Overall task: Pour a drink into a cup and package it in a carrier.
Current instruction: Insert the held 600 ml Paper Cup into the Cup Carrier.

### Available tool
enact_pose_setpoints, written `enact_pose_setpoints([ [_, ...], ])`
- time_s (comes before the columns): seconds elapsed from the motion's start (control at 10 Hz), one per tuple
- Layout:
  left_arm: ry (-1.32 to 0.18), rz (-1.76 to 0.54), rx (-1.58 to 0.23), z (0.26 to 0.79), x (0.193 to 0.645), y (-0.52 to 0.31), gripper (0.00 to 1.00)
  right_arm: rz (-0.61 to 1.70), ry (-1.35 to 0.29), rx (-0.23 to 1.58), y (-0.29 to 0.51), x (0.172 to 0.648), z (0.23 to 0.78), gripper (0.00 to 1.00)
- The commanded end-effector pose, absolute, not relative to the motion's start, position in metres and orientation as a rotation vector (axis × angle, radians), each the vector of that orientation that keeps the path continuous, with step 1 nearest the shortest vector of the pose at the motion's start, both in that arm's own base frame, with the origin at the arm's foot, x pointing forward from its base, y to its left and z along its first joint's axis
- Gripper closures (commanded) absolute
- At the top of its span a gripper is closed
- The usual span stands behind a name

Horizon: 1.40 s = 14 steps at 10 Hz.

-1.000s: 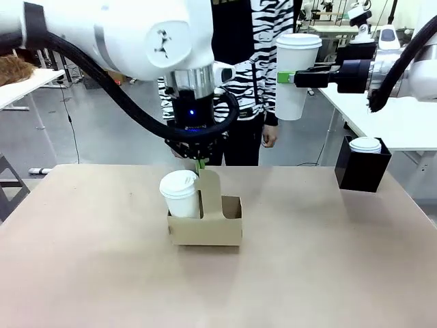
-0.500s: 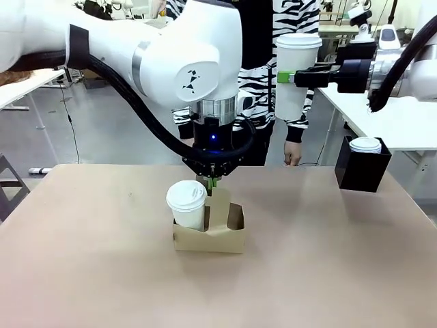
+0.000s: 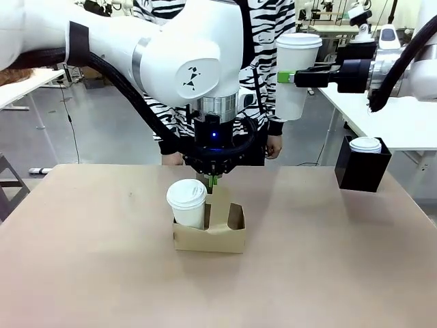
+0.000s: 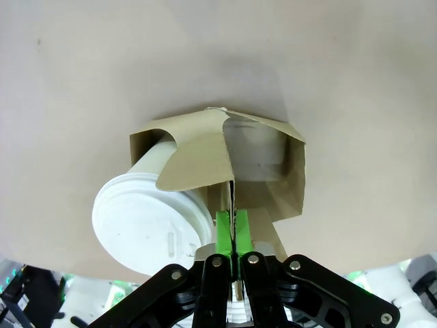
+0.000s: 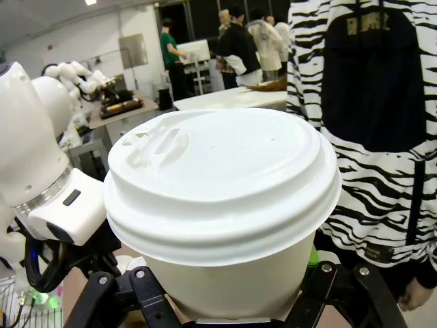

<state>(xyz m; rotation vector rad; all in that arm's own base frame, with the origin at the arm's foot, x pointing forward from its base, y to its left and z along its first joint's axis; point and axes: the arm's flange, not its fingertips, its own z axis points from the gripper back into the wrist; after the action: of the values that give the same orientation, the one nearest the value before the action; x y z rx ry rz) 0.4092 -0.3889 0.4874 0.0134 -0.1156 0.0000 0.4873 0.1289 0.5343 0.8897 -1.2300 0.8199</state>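
The brown cardboard carrier (image 3: 208,236) rests on the table with a white lidded cup (image 3: 186,202) in its left hole. My left gripper (image 3: 213,181) points straight down over it, green pads shut on the top of the carrier's upright handle. The left wrist view has the carrier (image 4: 198,150), that cup (image 4: 150,222) and my left gripper (image 4: 232,236) pinching the thin handle edge. High at the right, my right gripper (image 3: 283,77) is shut on a tall white lidded cup (image 3: 295,75), held upright in the air; up close, this cup (image 5: 225,198) sits between the fingers of my right gripper (image 5: 229,294). The drink is out of view.
A black box (image 3: 362,171) at the table's far right holds a short white lidded cup (image 3: 366,144). A person in a zebra-striped top (image 3: 261,82) stands at the far edge behind my left arm. Bare tan table (image 3: 328,260) stretches around the carrier.
My left arm has shifted slightly right with the carrier, which is now down on the table. The person behind has moved about. The right arm holds still.
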Motion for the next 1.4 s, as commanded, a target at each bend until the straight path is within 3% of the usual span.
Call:
enact_pose_setpoints([
  [0.0, -0.116, 0.0, 0.013, 0.487, 0.409, -0.389, 0.39, 0.812, -1.258, 0.876, 0.133, 0.489, 0.537, 0.2],
  [0.1, -0.104, -0.019, 0.0, 0.499, 0.41, -0.381, 0.39, 0.812, -1.258, 0.876, 0.133, 0.489, 0.537, 0.2],
  [0.2, -0.075, -0.045, -0.027, 0.508, 0.408, -0.378, 0.0, 0.812, -1.258, 0.876, 0.133, 0.489, 0.537, 0.2],
  [0.3, -0.068, -0.063, -0.04, 0.52, 0.404, -0.372, 0.35, 0.812, -1.258, 0.876, 0.133, 0.489, 0.537, 0.2],
  [0.4, -0.05, -0.115, -0.024, 0.537, 0.399, -0.363, 0.0, 0.812, -1.258, 0.876, 0.133, 0.489, 0.537, 0.2],
  [0.5, -0.049, -0.152, -0.042, 0.553, 0.392, -0.35, 0.14, 0.812, -1.258, 0.876, 0.133, 0.489, 0.537, 0.2],
  [0.6, -0.034, -0.216, -0.035, 0.565, 0.384, -0.338, 0.0, 0.82, -1.23, 0.89, 0.129, 0.487, 0.534, 0.2],
  [0.9, 0.004, -0.578, 0.068, 0.594, 0.365, -0.291, 0.0, 1.077, -1.043, 1.051, 0.16, 0.519, 0.505, 0.2],
  [1.3, -0.104, -0.92, 0.083, 0.578, 0.357, -0.233, 0.0, 1.229, -1.078, 1.17, 0.203, 0.546, 0.453, 0.2],
])
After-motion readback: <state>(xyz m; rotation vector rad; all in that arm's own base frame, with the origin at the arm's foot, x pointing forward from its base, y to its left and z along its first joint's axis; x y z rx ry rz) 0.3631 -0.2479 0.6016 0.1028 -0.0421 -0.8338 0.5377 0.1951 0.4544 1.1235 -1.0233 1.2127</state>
